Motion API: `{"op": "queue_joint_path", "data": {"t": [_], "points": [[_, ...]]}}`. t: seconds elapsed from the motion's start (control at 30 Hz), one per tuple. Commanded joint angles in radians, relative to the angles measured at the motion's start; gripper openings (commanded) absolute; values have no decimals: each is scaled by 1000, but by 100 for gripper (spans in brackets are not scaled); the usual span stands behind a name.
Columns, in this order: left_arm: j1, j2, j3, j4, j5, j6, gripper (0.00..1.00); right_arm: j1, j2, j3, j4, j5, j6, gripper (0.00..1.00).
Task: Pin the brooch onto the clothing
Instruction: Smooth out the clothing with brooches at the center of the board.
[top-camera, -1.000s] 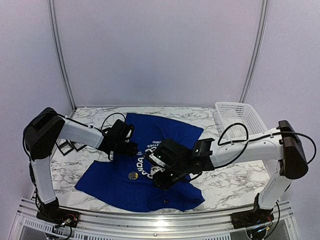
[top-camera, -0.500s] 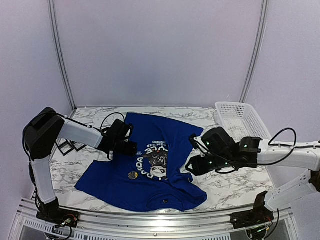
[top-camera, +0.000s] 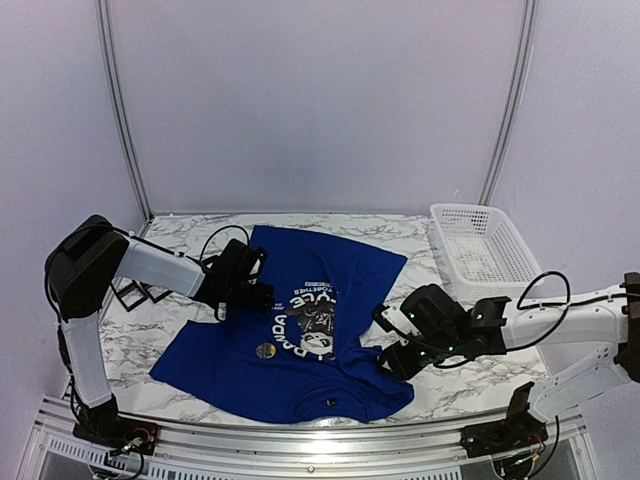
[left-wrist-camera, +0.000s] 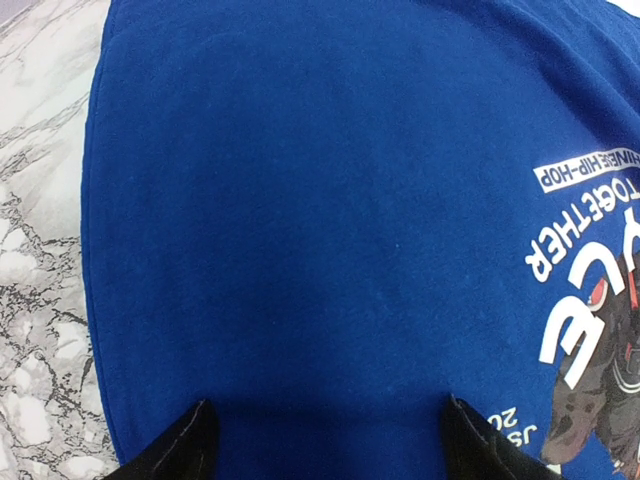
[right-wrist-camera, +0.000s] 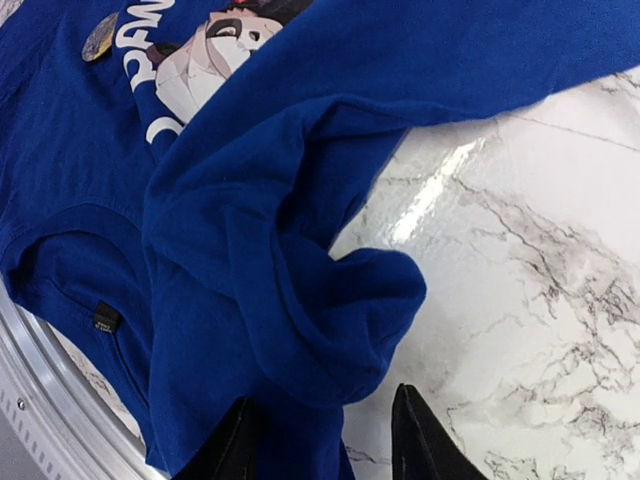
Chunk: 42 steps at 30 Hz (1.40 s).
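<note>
Ahead of the right pincer (right-wrist-camera: 320, 396) (parted, empty) bunches the T-shirt sleeve (right-wrist-camera: 300, 300); snagging it could shift the brooch (right-wrist-camera: 100, 37).

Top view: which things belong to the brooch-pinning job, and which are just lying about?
Job in hand:
- blue T-shirt, its right side folded over and bunched
- small round brooch, sitting on the shirt's chest; can't tell if it's pinned

Lying about:
- white basket, far right corner
- black frame-like pieces, left of the shirt
</note>
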Motion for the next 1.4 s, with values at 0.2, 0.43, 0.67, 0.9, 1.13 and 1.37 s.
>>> {"op": "queue_joint_path", "data": {"t": [0.2, 0.43, 0.67, 0.9, 1.13, 1.37], "points": [[14, 13, -46, -108, 19, -13, 79, -71, 55, 2, 155, 29, -49, 8], [32, 27, -54, -107, 16, -46, 79, -203, 49, 59, -49, 123, 0, 0], [46, 39, -49, -112, 5, -47, 79, -291, 13, 166, -346, 255, 40, 0], [66, 23, -60, -115, -10, -44, 79, -352, 104, 293, -496, 291, -3, 0], [83, 7, -75, -110, -11, -44, 79, -356, 275, 528, -591, 435, -81, 0], [92, 2, -78, -109, -14, -44, 79, -367, 568, 798, -621, 557, -207, 0]]}}
